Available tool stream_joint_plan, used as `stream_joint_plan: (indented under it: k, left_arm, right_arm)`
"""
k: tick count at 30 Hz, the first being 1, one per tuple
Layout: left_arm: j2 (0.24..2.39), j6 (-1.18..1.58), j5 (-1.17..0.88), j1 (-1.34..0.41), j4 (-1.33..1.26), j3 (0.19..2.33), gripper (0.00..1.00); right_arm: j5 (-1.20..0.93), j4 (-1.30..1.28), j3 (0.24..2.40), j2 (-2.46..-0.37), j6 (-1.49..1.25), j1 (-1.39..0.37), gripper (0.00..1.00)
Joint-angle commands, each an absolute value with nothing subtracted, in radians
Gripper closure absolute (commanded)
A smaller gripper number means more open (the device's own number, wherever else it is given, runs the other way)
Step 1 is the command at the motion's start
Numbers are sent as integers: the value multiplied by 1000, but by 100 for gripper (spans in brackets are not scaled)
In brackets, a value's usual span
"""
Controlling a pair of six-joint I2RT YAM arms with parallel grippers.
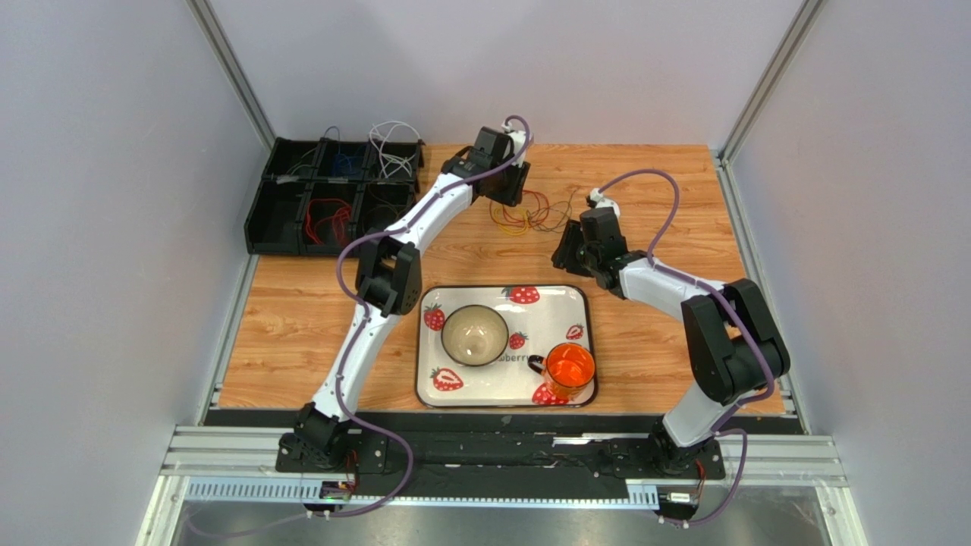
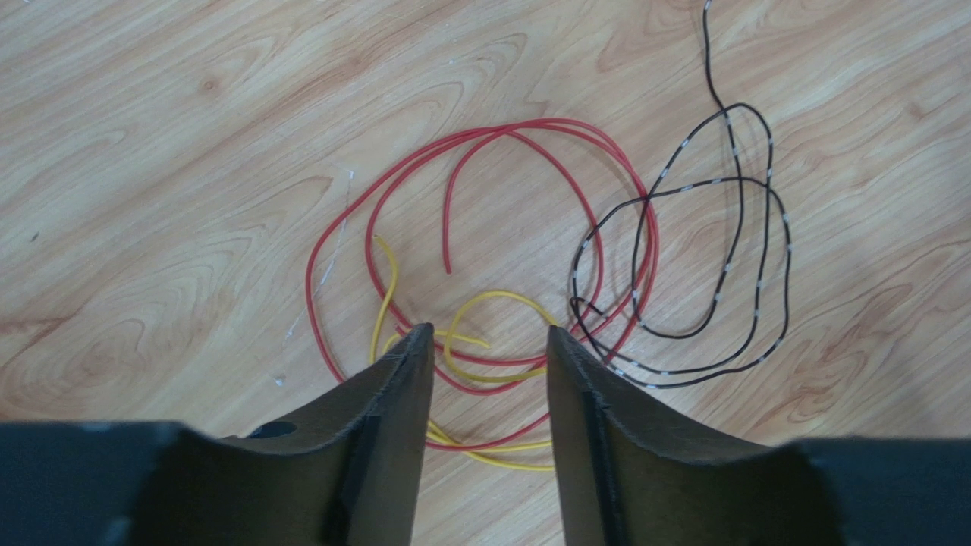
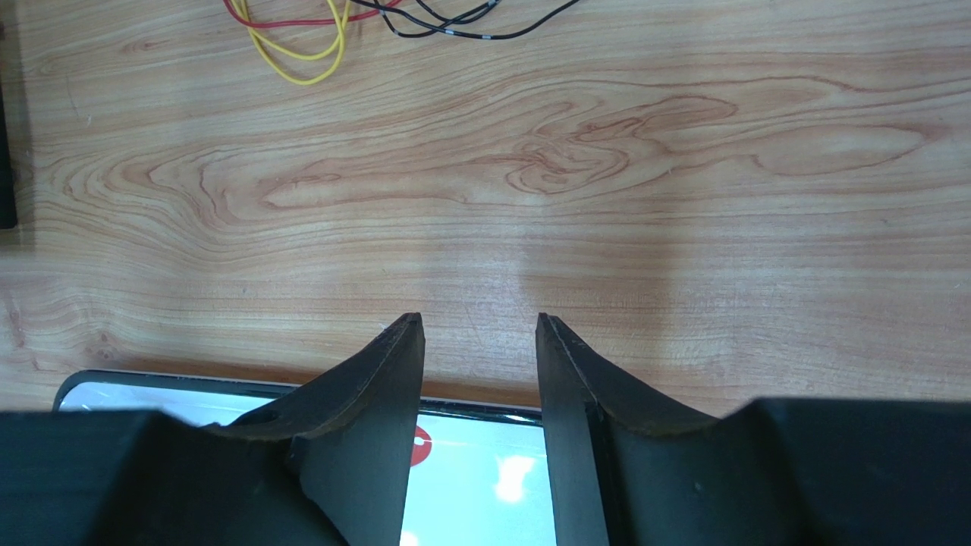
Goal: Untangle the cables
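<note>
Above the cables the left hand gapes empty, right hand likewise by the tray's edge; tray reads "berr"

Light in the top view is bright, even and diffuse, casting only soft, pale shadows on the table. Both wrist views are slightly dimmer. The wood grain and the cables are sharp, while the dark fingers nearest the lens look soft. A white glare spot sits on the glossy tray, and faint shadow bands cross the wood beyond it.
</note>
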State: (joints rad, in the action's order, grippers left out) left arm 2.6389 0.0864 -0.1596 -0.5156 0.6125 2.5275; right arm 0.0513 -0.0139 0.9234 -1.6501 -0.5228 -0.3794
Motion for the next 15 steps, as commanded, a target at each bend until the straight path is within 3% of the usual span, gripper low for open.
stream_joint_plan:
  k: [1,7,11,15]
  left_arm:
    - [2646,48,-189,-514,629,2579,62]
    - [2635,58,-209,-514,689,2545,93]
    - [2608,80,-213,-515,698,2491,100]
    - [2594,72,-157,-515,756,2467,100]
  right_arm:
    - [67,-25,960,-1655,-511,-385,55]
    - [71,-32,966,-1658,-512,-385,55]
    - [69,-35,968,-1660,-511,-384,55]
    - [69,-38,968,-1660,-511,-385,56]
